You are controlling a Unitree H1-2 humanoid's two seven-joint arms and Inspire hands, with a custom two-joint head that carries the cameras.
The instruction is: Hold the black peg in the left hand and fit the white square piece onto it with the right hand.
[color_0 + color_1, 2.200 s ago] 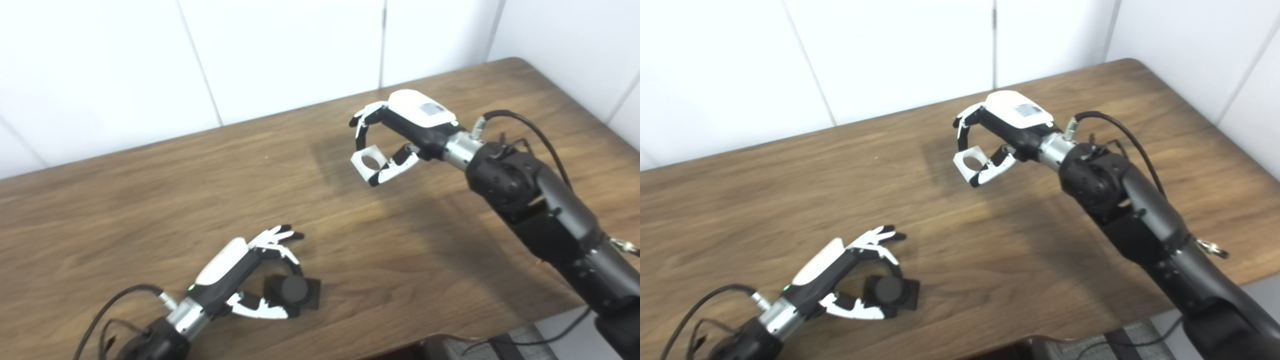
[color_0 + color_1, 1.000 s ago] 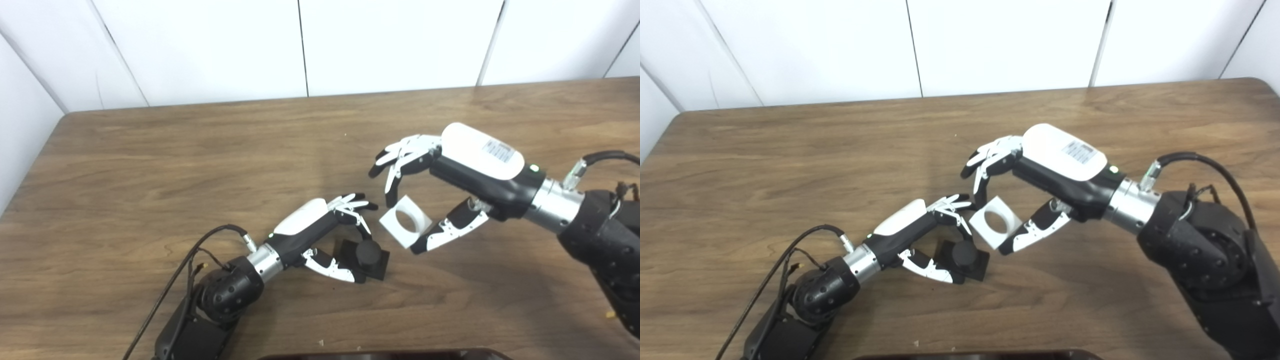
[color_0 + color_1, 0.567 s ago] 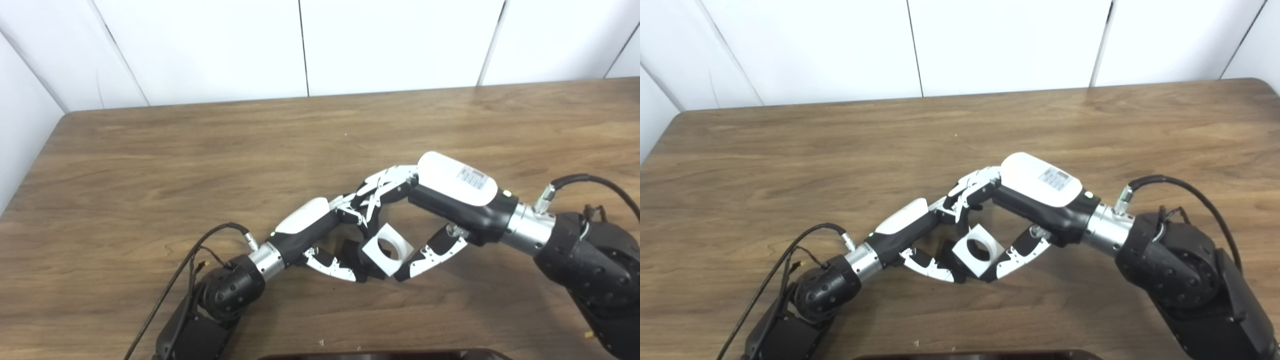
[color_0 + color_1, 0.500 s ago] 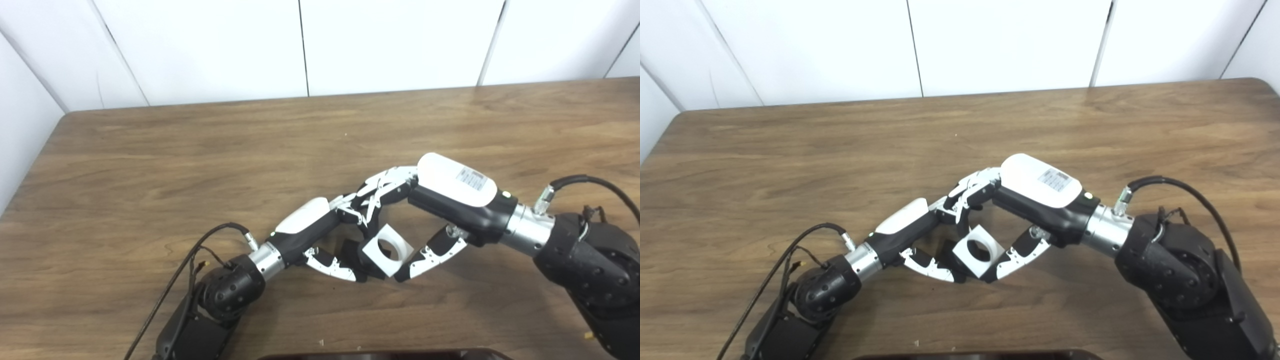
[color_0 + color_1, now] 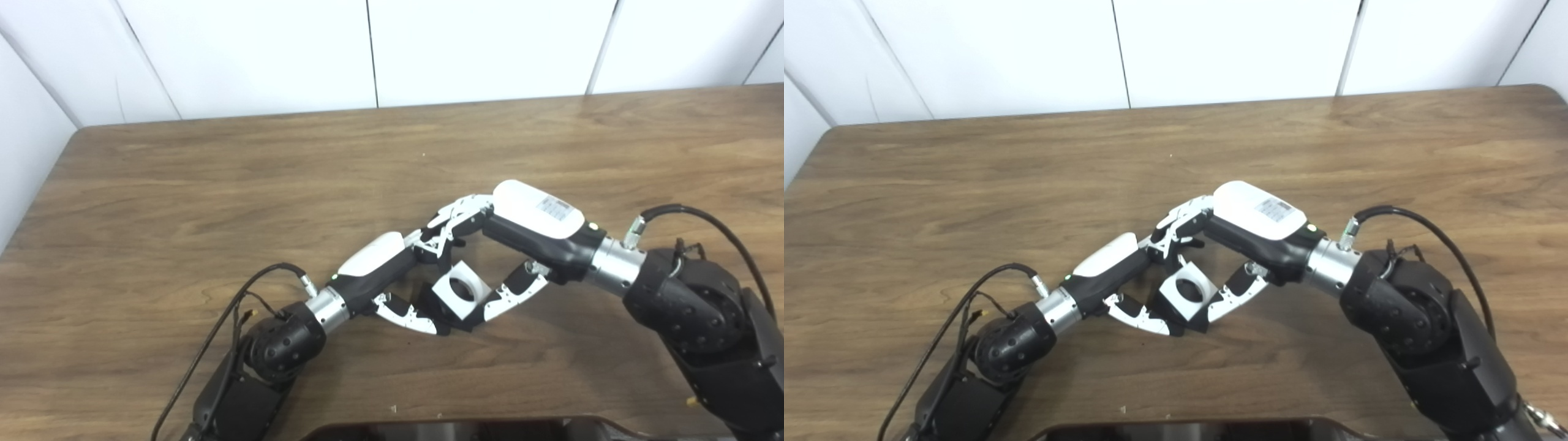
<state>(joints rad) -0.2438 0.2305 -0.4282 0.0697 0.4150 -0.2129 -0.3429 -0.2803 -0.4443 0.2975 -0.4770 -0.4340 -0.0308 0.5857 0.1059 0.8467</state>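
My left hand (image 5: 383,263) lies low on the wooden table (image 5: 184,184), fingers and thumb (image 5: 407,315) curled around the black peg's square base (image 5: 427,299). The white square piece (image 5: 459,293) with its round hole is tilted right over that base and covers the peg itself. My right hand (image 5: 520,229) is shut on the piece, fingers (image 5: 450,222) on its far edge and thumb (image 5: 511,295) on its near right edge. Fingers of both hands overlap above the piece. Whether the peg is inside the hole I cannot tell. The right eye view shows the piece (image 5: 1185,294) likewise.
A dark curved object (image 5: 465,429) pokes in at the bottom edge. Cables loop from the left wrist (image 5: 245,300) and the right wrist (image 5: 704,214). The table's left edge (image 5: 37,208) and the white wall panels (image 5: 367,49) behind bound the area.
The camera swung to face the table. My right hand has brought the white piece leftward and down from beside the peg to over it. My left hand stayed around the base.
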